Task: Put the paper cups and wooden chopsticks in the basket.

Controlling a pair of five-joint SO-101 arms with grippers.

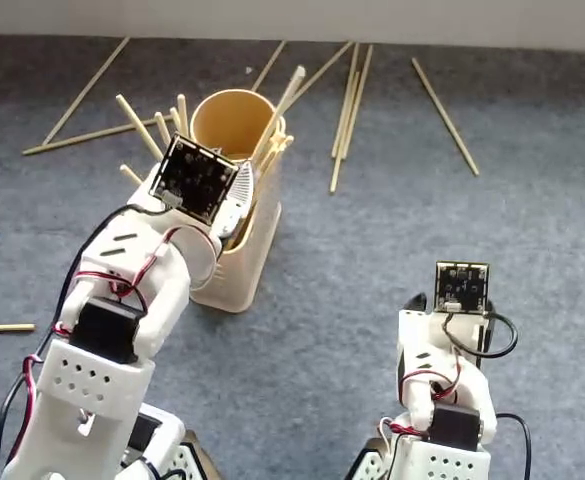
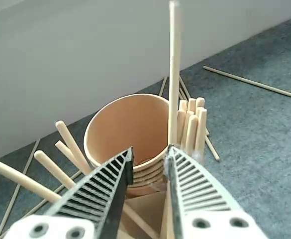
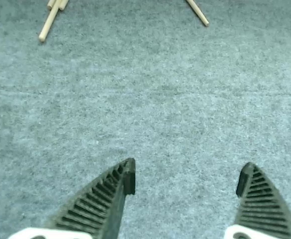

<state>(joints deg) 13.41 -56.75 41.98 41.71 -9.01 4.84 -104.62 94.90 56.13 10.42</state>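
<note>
Over basket (image 1: 257,245): left gripper (image 2: 149,152), jaws slightly apart, empty.
Paper cups (image 2: 130,124): inside basket.
Right gripper (image 3: 185,177): jaws wide, over carpet (image 3: 145,99).
Risk: lifting away may snag 1 tall chopstick (image 2: 173,74), flicking it out.

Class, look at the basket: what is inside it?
Stacked paper cups and upright chopsticks. The cups cover the basket floor, so anything lying there is hidden.

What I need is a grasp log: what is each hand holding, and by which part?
Nothing. The left hand is open above the basket, a chopstick leaning against it unclamped; the right hand is open over carpet.
</note>
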